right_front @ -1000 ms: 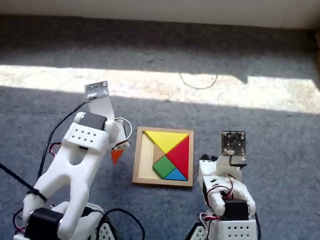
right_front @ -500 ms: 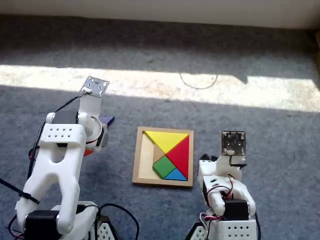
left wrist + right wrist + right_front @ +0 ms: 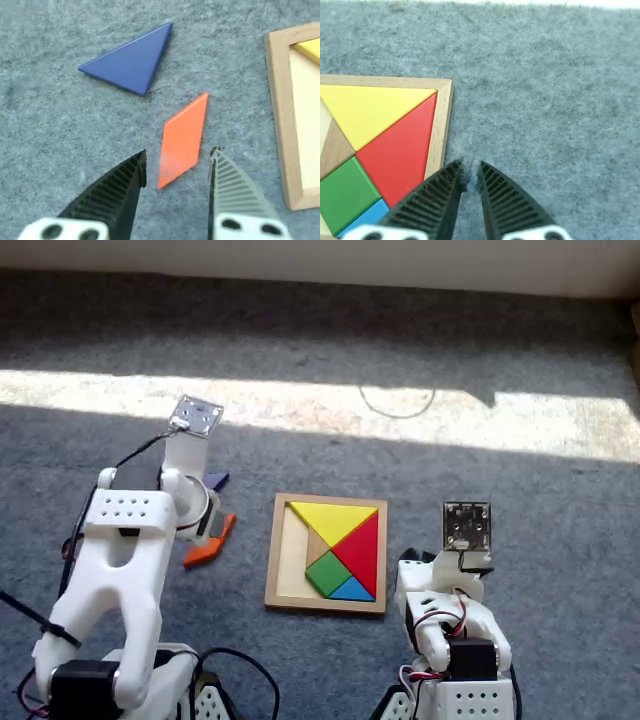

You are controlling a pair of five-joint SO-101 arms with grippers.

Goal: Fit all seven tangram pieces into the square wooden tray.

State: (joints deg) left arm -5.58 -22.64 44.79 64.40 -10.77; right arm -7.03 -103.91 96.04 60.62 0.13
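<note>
**A:** Where is the left gripper (image 3: 177, 160)?

**B:** Over the grey carpet (image 3: 50, 130), with its jaws spread apart and nothing held. The flat orange parallelogram piece (image 3: 182, 140) lies on the carpet between the two fingers, its far end reaching past their tips. I can't tell whether either finger touches it.

**A:** And the other loose piece?

**B:** The flat dark blue triangle piece (image 3: 130, 60) lies farther out beyond the fingertips, near the orange one but apart from it. In the high view both pieces sit on the carpet to the left of the square wooden tray (image 3: 273, 560), just beside the left arm.

**A:** What is in the tray?

**B:** Five pieces lie flat. A large yellow triangle (image 3: 330, 520) runs along the far edge and a large red triangle (image 3: 362, 545) along the right edge. A small brown wooden triangle (image 3: 316, 543), a green square (image 3: 325, 570) and a light blue triangle (image 3: 352, 589) fill in towards the near corner. A strip of bare tray floor shows down the left side.

**A:** And the right gripper (image 3: 470, 172)?

**B:** Its jaws are drawn almost together with nothing between them. It sits over the carpet just beside the tray's outer rim, next to the red triangle.
</note>
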